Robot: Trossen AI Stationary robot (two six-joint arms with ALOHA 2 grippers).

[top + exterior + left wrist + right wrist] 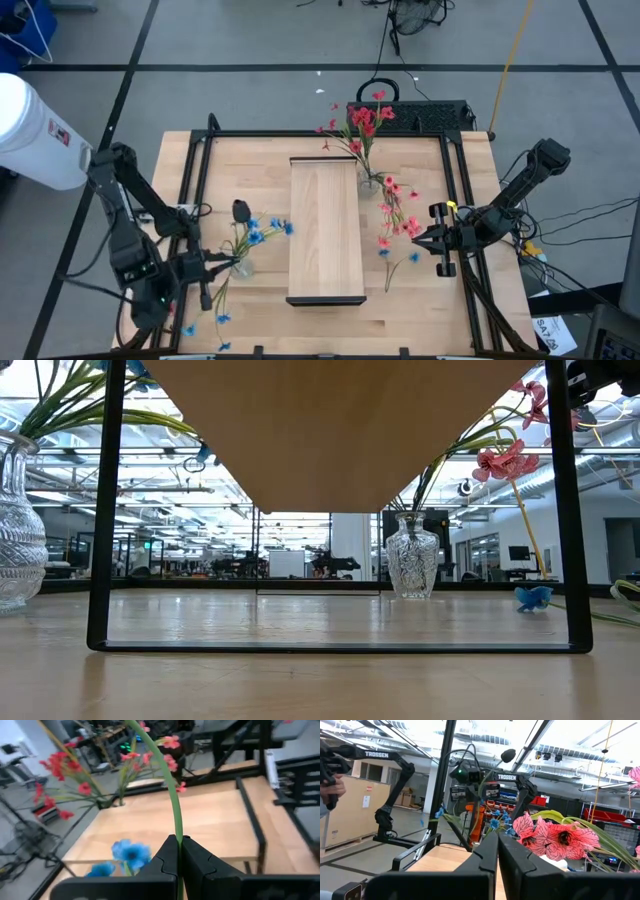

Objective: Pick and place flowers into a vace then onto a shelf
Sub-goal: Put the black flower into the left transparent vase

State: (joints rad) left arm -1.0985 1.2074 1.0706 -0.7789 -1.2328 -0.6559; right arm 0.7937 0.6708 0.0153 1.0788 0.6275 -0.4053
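Note:
The shelf (326, 230) is a pale plank on a black frame in the table's middle; the low view looks under the shelf (340, 420). A glass vase (368, 180) at its far end holds red flowers (365, 120). Left of the shelf, a second glass vase (240, 266) holds blue flowers (262, 232). My left gripper (212, 266) is beside this vase, shut on a green stem. My right gripper (420, 238) is right of the shelf, shut at a red-pink spray (395, 215). Blue blossoms (222, 318) on stems from the left vase hang out toward the table's near left corner. My left gripper (177, 842) pinches a thin green stem (176, 827) between its two fingers, which lie across it. The stem arches up and away from the fingertips, with blue blossoms (131, 854) beside them. My right gripper (497, 840) is shut beside the red-pink blossoms (555, 837). Its own fingers hide the place of contact. The spray (510, 460) leans out of the far vase.
The shelf's black frame legs (100, 510) stand on the tabletop. The table has a raised black frame (450, 140) along its edges. A blue blossom (533, 597) lies on the table right of the shelf. Bare wood shows between the shelf and each arm.

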